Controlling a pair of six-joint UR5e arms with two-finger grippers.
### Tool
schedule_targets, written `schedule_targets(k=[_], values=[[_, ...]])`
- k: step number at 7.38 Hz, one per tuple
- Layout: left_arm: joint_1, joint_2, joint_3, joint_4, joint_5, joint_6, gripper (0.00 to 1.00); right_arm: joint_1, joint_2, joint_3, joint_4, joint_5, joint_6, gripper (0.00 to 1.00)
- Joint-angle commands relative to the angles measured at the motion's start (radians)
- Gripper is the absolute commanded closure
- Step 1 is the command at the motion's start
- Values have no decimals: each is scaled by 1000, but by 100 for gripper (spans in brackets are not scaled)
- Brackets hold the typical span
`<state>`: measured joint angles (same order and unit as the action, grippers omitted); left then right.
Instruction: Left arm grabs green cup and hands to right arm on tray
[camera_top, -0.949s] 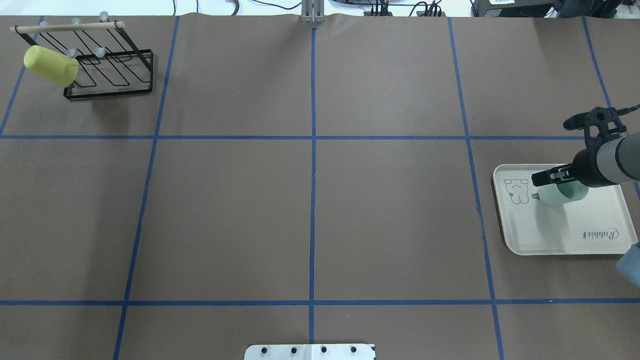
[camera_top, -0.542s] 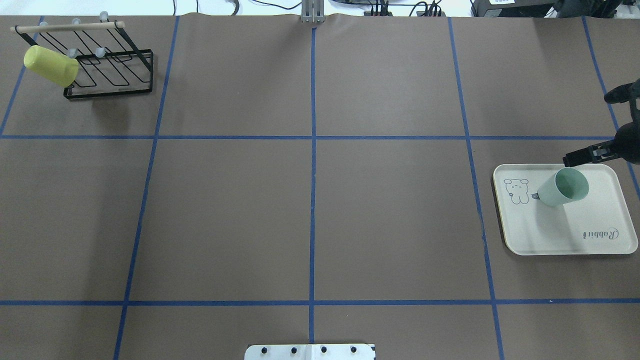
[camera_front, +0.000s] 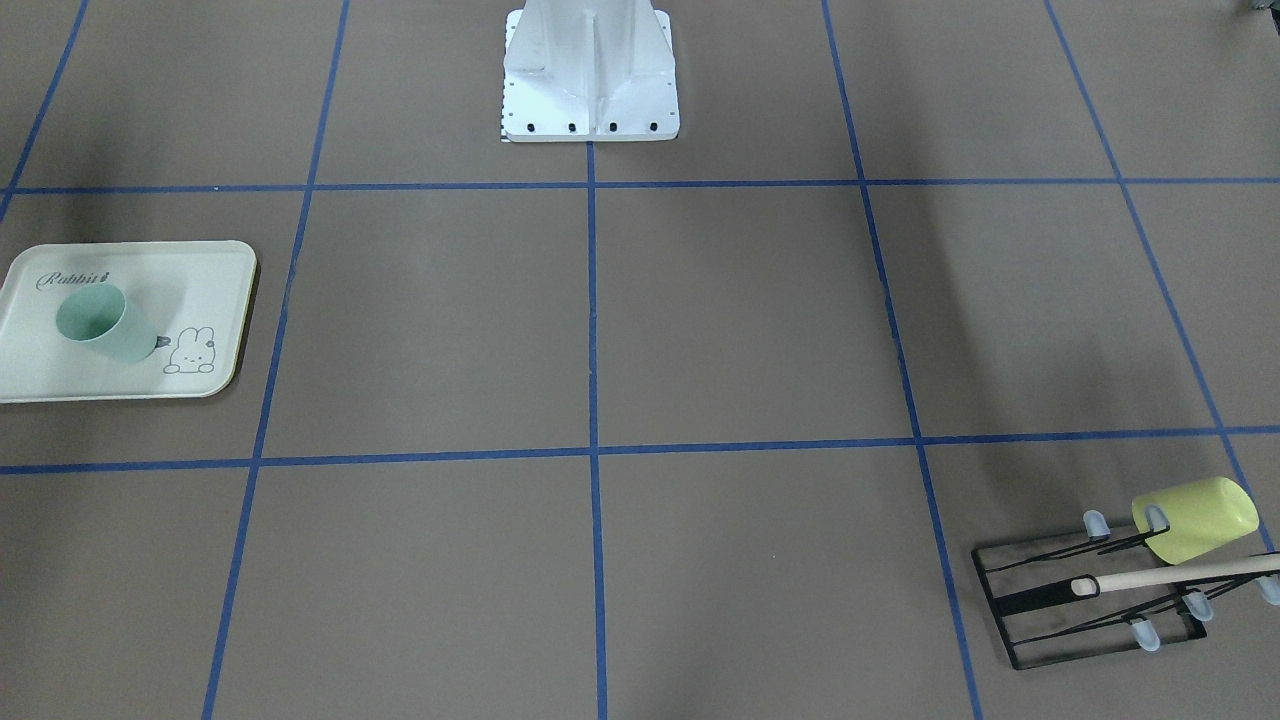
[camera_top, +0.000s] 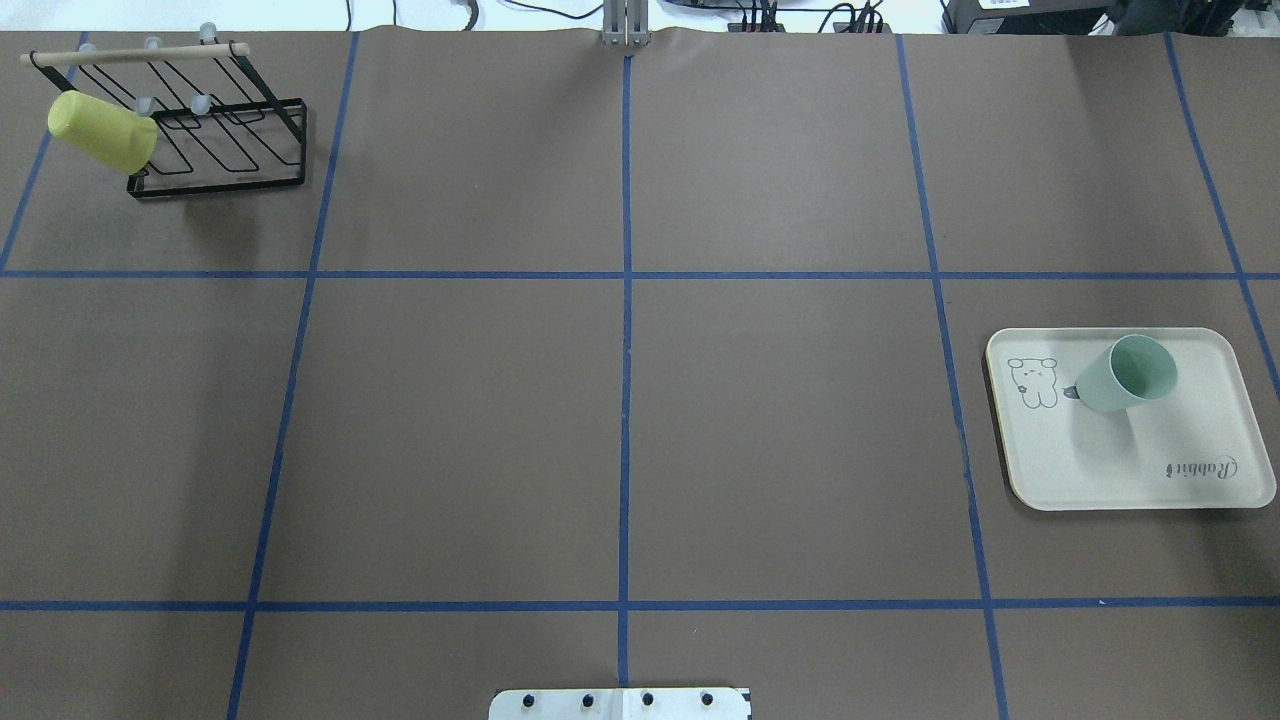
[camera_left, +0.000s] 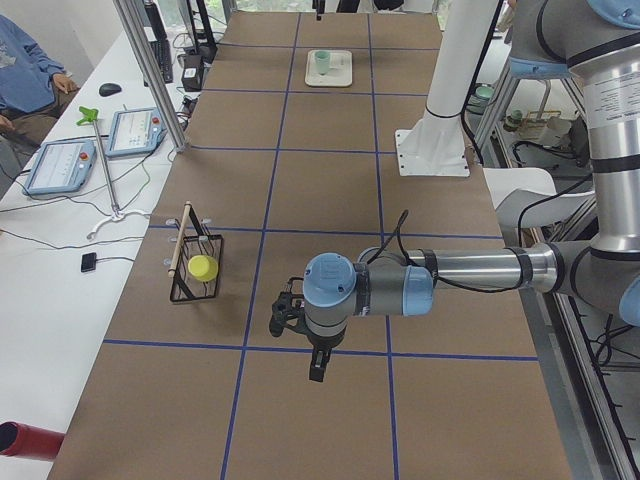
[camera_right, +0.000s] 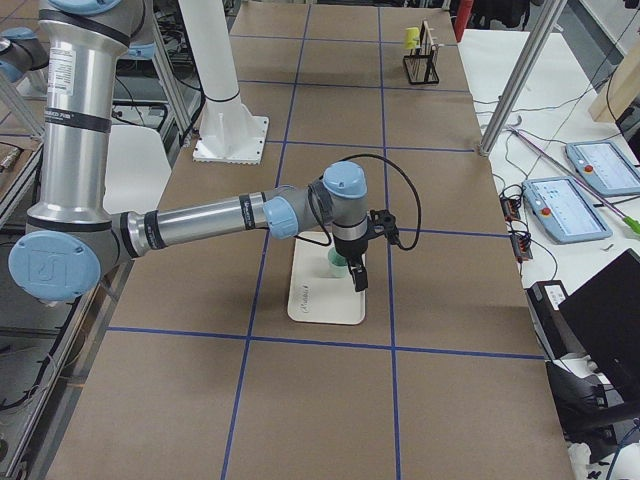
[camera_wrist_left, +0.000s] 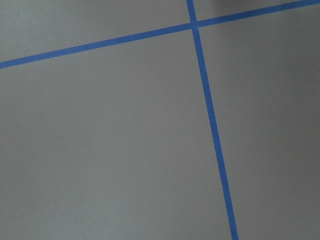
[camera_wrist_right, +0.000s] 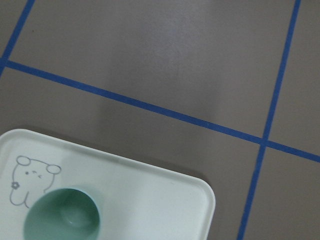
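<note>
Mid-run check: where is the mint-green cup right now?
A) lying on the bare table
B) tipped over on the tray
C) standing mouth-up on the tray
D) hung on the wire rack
C: the green cup stands mouth-up on the tray, beside its rabbit drawing; the rack holds only the yellow-green cup.

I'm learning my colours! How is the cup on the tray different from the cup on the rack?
The green cup is pale mint; the yellow cup is bright yellow-green. The green cup stands mouth up on the tray; the yellow cup hangs tilted on a prong of the wire rack. Both are small, smooth cups without handles.
</note>
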<state>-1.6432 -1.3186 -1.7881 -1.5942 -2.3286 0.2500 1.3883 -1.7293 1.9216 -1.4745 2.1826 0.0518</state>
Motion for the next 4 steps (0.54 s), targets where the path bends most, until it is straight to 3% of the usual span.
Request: schedule_targets(k=[1,3,4], values=[[0,-1,1,-1,0,0,0,141,-83,-27,-58,16,-215,0],[0,-1,1,0,2,0,0,150,-85,-17,-204,14,-219,0],[0,-1,4,0,0,2,0,150,-98,-24,-217,17,-218,0]])
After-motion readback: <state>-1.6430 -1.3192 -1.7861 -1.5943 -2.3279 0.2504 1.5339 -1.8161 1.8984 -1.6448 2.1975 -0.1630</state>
